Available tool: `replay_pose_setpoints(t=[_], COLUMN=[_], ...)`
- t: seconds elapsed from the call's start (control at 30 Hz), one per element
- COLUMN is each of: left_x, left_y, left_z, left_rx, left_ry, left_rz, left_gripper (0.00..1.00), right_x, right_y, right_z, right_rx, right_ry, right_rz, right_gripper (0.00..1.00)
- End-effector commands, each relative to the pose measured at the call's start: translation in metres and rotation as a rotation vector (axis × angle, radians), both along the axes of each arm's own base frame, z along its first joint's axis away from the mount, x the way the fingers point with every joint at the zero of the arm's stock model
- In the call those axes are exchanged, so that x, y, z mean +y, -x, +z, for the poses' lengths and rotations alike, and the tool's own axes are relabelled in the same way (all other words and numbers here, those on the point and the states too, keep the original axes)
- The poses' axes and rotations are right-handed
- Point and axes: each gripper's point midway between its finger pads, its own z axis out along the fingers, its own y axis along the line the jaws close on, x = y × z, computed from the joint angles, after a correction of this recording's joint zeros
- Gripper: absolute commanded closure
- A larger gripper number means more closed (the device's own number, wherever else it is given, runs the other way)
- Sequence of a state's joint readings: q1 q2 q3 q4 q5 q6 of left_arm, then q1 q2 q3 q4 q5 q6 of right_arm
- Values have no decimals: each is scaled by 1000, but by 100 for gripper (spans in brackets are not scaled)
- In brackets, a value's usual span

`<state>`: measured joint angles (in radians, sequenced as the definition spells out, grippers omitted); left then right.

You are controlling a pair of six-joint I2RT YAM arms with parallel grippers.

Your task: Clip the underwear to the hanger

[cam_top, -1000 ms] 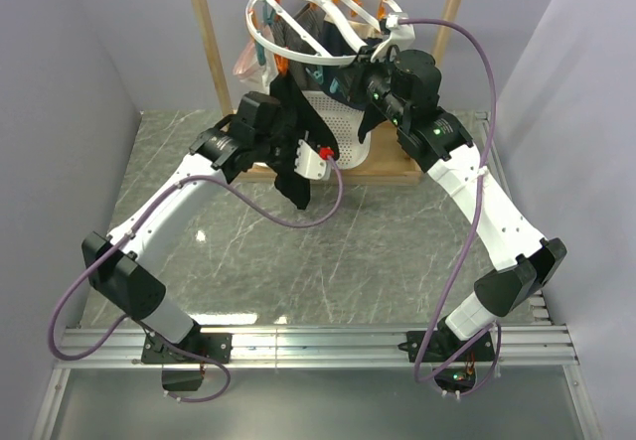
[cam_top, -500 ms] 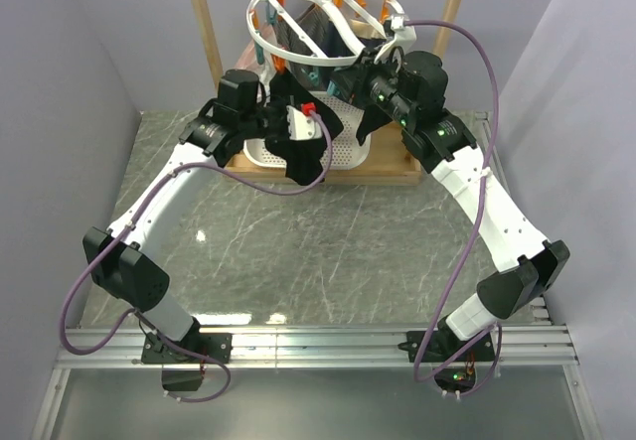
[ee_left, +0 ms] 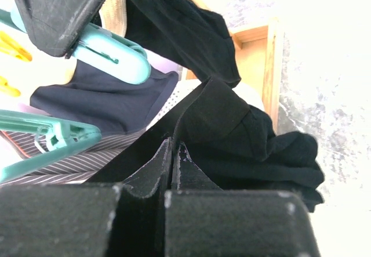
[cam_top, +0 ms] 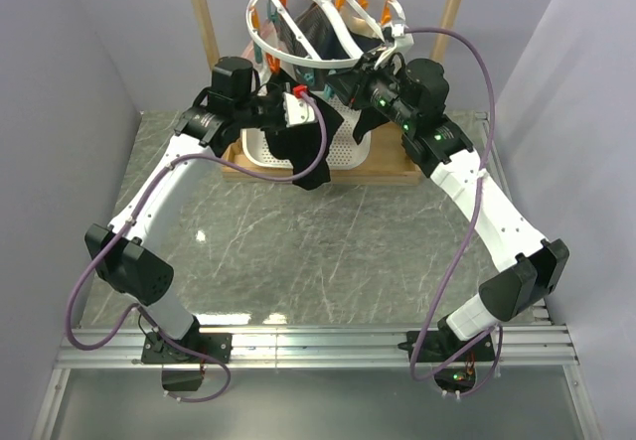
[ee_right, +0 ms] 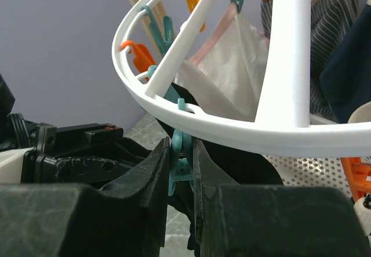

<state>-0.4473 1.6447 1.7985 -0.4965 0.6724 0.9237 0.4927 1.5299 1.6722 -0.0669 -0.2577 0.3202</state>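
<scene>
Wooden rack [cam_top: 213, 53] behind, right jaws squeeze hanger's [ee_right: 243, 135] teal clip [ee_right: 178, 164] beside underwear [ee_left: 232, 129].

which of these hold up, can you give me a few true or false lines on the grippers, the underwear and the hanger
1. The left gripper is pinching the black underwear. True.
2. The right gripper is open and holds nothing. False: its fingers are closed on a teal clip just under the ring of the hanger.
3. The hanger lies flat on the table. False: it hangs by its hook from the wooden frame.
4. A pale garment is clipped to the hanger. True.
</scene>
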Motion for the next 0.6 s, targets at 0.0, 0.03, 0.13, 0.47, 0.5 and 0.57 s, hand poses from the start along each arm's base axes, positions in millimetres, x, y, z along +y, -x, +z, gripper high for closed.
replay_pose_setpoints(t=[0.0,0.03,0.13,0.47,0.5,0.57], left_x=[-1,-2,-1,-3,-3,-3], left_y=[7,7,6,9,9,10], left_z=[25,25,32,35,35,37], left_rx=[-12,-9,-4,0,2,1], left_ry=[52,54,68,75,77,79], left_rz=[-40,-44,-55,-84,-87,-93], left_gripper=[100,100,100,100,100,100], right_x=[11,11,12,15,16,18], right_y=[29,30,32,35,35,37], right_z=[6,5,4,-2,-5,-3], right_rx=[-30,-35,-65,-120,-117,-129], right_ry=[6,9,21,18,17,8], right_rz=[124,130,153,210,217,235], right_gripper=[100,100,100,100,100,100])
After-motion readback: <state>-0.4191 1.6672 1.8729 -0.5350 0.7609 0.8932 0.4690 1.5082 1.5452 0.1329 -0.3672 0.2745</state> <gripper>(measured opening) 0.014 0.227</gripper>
